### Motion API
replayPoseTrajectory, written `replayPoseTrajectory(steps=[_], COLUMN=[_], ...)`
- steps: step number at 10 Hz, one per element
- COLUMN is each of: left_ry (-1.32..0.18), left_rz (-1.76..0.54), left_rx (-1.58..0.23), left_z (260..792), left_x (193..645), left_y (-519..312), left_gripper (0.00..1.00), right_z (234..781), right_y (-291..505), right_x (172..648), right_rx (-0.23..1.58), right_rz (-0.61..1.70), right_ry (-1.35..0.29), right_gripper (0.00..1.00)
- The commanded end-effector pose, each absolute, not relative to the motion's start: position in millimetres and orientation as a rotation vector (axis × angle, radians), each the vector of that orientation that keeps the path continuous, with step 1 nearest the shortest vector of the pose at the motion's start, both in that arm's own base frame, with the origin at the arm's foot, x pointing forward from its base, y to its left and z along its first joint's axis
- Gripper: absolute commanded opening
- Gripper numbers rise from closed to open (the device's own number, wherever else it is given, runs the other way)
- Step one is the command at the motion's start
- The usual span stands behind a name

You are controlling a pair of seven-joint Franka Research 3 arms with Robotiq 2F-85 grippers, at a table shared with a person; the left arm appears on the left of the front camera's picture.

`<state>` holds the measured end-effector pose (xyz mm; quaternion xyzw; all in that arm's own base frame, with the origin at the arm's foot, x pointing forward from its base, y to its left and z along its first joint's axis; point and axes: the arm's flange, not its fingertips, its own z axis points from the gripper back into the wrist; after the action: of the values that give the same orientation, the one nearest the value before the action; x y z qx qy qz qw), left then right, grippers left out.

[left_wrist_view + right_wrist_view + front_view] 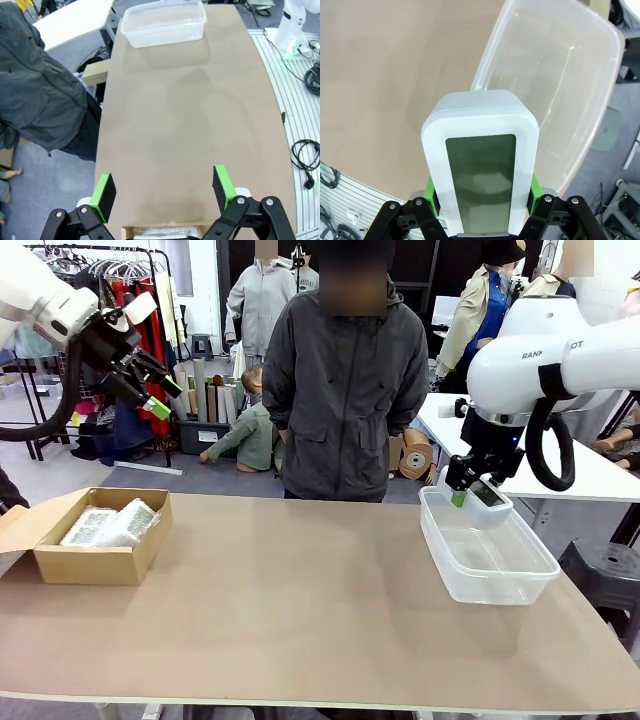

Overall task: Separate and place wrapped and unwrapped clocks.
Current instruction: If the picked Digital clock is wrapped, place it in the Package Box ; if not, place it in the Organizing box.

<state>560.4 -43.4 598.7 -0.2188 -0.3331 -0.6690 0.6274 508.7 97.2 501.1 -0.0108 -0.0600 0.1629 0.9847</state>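
Front view: the right gripper (478,489) has its fingers clamped on the bare clock (487,494), held just above the far end of the empty clear tub (490,560); two wrapped clocks (110,524) lie in the cardboard box (95,562), below the raised left gripper (150,390), so the wrapped share looks done and one release remains.

Left wrist view: the fingers (105,192) stand wide apart, holding nothing; the bench (190,115) stretches ahead.

Right wrist view: one clock between the fingers, one tub beyond.
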Motion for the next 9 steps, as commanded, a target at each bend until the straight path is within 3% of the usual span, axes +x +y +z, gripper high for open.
replayPoseTrajectory(steps=[1, 2, 4, 9], left_ry=[-0.761, -0.761, -0.761, -0.761], left_rz=[-1.537, -1.537, -1.537, -1.537], left_rx=[-0.505, -0.505, -0.505, -0.505], left_z=[599.7, 599.7, 599.7, 599.7], left_x=[559.2, 559.2, 559.2, 559.2], left_y=[-43.1, -43.1, -43.1, -43.1], left_gripper=[1.00, 1.00, 1.00, 1.00], right_z=[500.8, 499.4, 494.2, 476.8], right_y=[97.1, 101.3, 89.1, 57.4], right_x=[509.0, 538.8, 589.9, 633.5], right_rx=[-0.021, 0.032, 0.056, 0.060], right_rz=[0.324, 0.397, 0.333, 0.254], right_ry=[-0.121, -0.164, -0.136, -0.106], right_gripper=[0.00, 0.00, 0.00, 0.00])
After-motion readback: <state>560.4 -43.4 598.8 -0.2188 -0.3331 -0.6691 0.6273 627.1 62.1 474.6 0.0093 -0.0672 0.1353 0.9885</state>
